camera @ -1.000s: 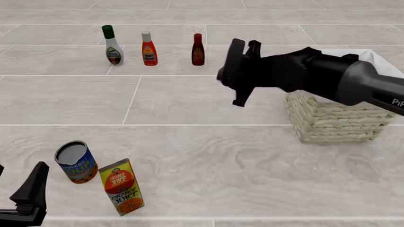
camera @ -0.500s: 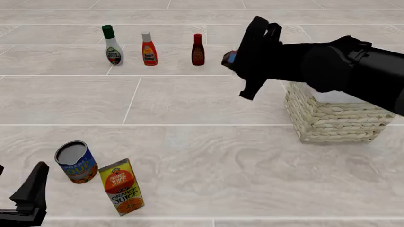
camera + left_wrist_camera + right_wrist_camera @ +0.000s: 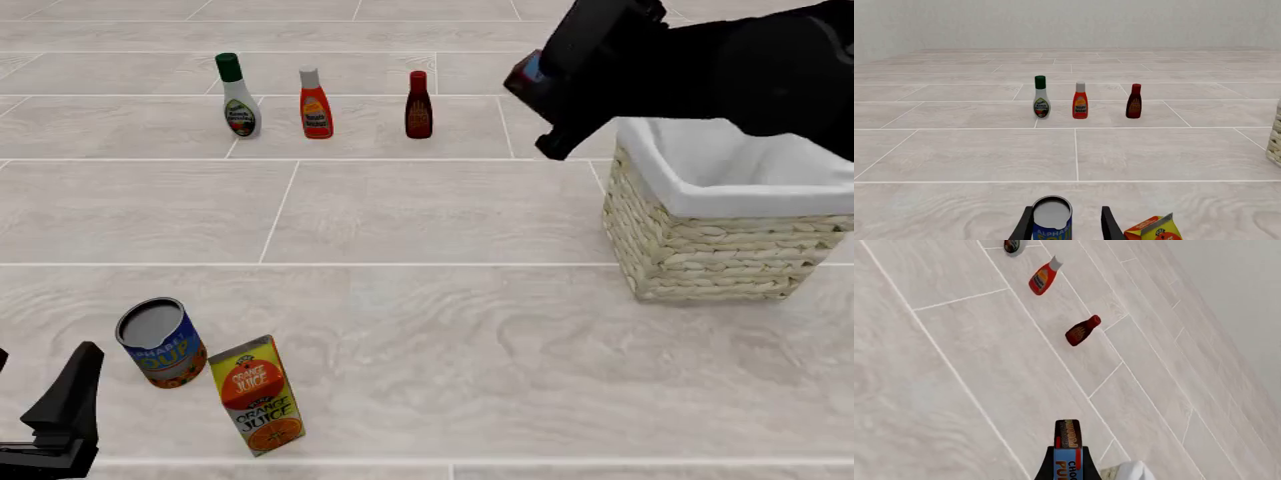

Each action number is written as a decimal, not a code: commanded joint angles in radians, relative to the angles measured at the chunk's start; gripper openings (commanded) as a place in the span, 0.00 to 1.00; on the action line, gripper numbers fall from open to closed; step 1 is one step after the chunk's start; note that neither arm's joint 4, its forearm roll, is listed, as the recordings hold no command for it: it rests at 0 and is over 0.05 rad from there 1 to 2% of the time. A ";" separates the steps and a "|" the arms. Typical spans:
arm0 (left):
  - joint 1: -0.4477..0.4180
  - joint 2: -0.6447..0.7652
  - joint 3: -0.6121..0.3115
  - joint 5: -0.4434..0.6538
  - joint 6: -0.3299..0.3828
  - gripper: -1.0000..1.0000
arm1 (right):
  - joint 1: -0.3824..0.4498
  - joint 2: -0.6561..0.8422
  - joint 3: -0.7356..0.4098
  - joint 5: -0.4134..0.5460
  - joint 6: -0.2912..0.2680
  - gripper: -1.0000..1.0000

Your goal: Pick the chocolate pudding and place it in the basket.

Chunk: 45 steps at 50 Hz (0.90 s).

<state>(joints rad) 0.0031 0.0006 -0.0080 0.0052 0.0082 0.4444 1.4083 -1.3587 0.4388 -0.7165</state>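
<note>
Pudding: chocolate pudding [image 3: 1068, 447] is pinched edge-on in the right gripper [image 3: 541, 85], carried in the air at the upper right of the front view; only a sliver of blue and brown shows there.
Basket: the basket [image 3: 707, 245] stands on the tiled floor at right of the frame, its white lining rim just below and to the right of the carton.
Step in hand: carrying the carton over to the basket, by my reading; the carton appears to sit to the left of the basket, not yet over it.
How to do it well: bring the carton over the open centre, clear of the folded cloth rim, then lower before letting go so it does not bounce out.
Risk: a release from this spot would likely catch the rim.
Left gripper: left gripper [image 3: 1066, 227] idles low at lower left, fingers open short of the soup can [image 3: 162, 343], beside the orange juice carton [image 3: 256, 394].
</note>
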 commanded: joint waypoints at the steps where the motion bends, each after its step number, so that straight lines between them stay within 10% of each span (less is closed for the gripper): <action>1: 0.001 0.001 0.001 0.000 -0.002 1.00 | -0.069 -0.010 -0.046 0.035 0.088 0.00; 45: 0.000 0.001 0.001 0.000 -0.002 1.00 | -0.429 0.070 -0.245 0.094 0.176 0.00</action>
<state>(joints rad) 0.0031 0.0006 -0.0080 0.0052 0.0081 0.0892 1.4622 -1.5748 0.5307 -0.5648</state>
